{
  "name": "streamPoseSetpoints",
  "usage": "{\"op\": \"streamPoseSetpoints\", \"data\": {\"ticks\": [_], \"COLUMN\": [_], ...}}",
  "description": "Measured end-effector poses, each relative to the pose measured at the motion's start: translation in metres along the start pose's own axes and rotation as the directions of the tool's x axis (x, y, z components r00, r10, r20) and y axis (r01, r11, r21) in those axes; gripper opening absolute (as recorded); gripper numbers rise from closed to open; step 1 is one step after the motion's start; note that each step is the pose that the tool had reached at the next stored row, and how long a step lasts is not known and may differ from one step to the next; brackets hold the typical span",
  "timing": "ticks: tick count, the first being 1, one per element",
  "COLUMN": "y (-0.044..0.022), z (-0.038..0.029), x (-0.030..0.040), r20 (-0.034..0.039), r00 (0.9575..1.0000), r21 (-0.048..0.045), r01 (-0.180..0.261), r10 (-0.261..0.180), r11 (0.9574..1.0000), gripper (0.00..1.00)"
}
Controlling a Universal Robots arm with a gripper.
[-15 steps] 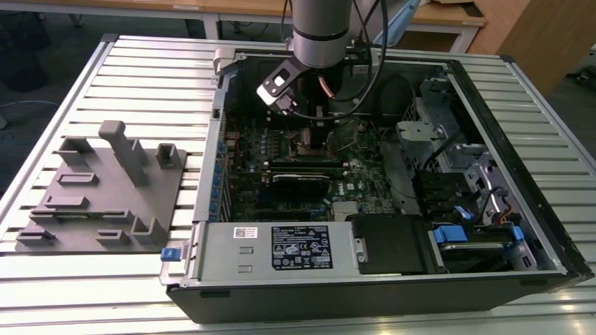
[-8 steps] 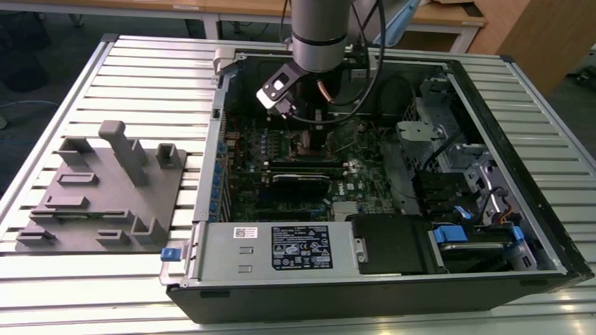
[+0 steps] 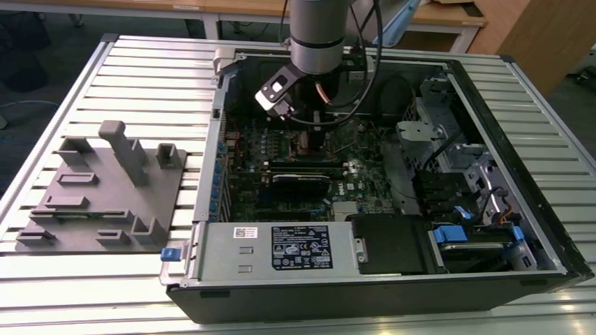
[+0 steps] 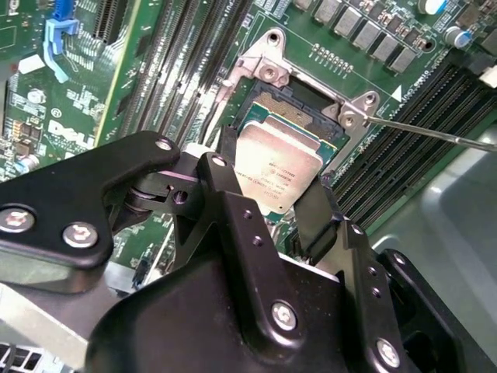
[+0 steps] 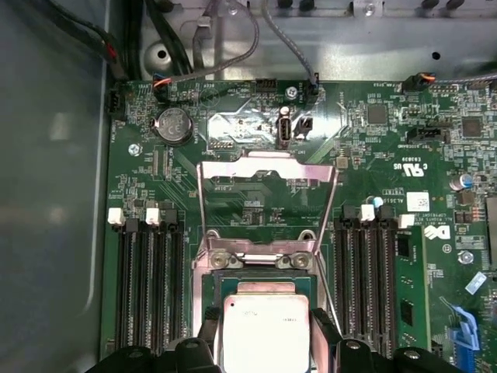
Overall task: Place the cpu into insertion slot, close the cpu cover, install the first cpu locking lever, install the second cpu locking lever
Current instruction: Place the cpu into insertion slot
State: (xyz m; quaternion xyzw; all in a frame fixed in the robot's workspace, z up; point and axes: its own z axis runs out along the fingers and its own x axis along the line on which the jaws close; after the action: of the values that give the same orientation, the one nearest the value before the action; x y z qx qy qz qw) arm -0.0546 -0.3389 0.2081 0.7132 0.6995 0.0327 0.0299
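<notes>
Gripping the cpu [image 4: 278,165] by two opposite edges, the gripper [image 4: 270,194] has its black fingers [image 4: 314,214] set wide apart, one on each flank of the chip. The cpu hangs between them with its dull metal top up, just above the insertion slot [image 4: 289,101], whose dark centre and silver rim show just past the fingertips. In the first wrist view the cpu cover [image 5: 268,161] stands swung up beyond the slot, farther from the fingers, with the green motherboard [image 5: 373,155] visible through its cut-out. Long black memory slots [image 5: 147,280] run along both sides of the fingers. A thin metal rod [image 4: 435,134] juts out from one corner of the slot, away from the fingers.

The arm reaches down into an open computer case [image 3: 521,160] lying on its side on a ribbed metal table [image 3: 149,77]. Well apart from the fingers, outside the case on the exterior view's left, a grey moulded fixture [image 3: 102,202] rests on the slats. Wooden desks [image 3: 242,7] and dark floor [image 3: 56,42] lie beyond the table.
</notes>
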Motion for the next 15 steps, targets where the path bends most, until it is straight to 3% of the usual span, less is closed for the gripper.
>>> {"op": "streamPoseSetpoints", "data": {"ticks": [7,15], "y": [-0.0018,-0.002], "z": [0.0068,0.009], "x": [0.0018,0.0019], "r20": [0.0,-0.0002], "r00": [1.0,1.0], "r21": [0.0,-0.0001], "r01": [0.0,0.0], "r10": [0.0,0.0], "r11": [1.0,1.0], "gripper": [0.54,0.54]}}
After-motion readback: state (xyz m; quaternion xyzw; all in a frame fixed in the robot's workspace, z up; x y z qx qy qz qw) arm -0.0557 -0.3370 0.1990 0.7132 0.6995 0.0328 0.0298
